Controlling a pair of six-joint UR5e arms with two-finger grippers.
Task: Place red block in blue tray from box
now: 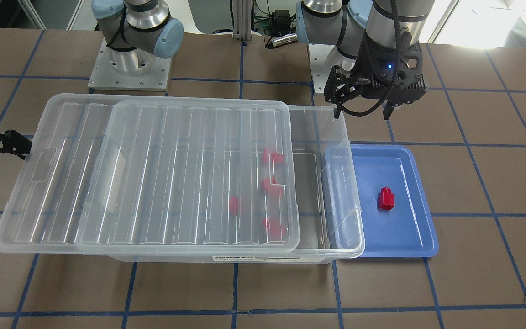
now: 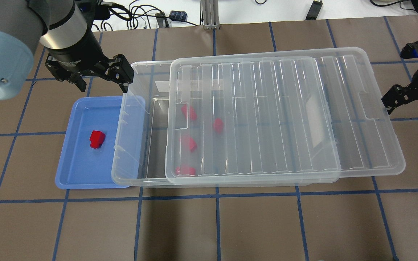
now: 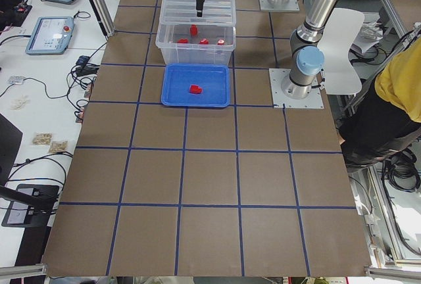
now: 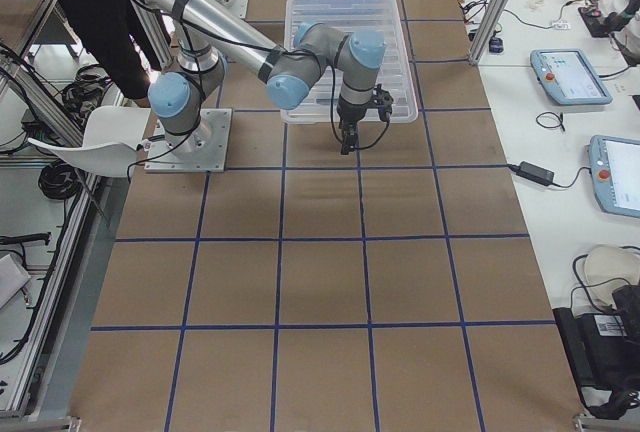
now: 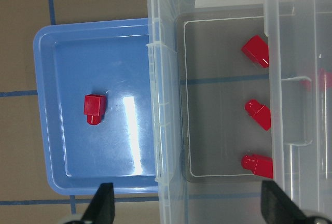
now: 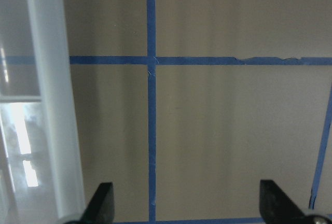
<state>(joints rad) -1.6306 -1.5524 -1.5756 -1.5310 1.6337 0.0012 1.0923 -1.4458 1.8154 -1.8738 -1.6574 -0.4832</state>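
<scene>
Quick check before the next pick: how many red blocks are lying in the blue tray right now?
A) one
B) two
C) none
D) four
A: a single red block lies on the floor of the blue tray, clear of its rim.

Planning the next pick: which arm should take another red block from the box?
Left. The left gripper hangs open by the box's uncovered end, near the blocks and tray; the right gripper is beyond the lidded end.
</scene>
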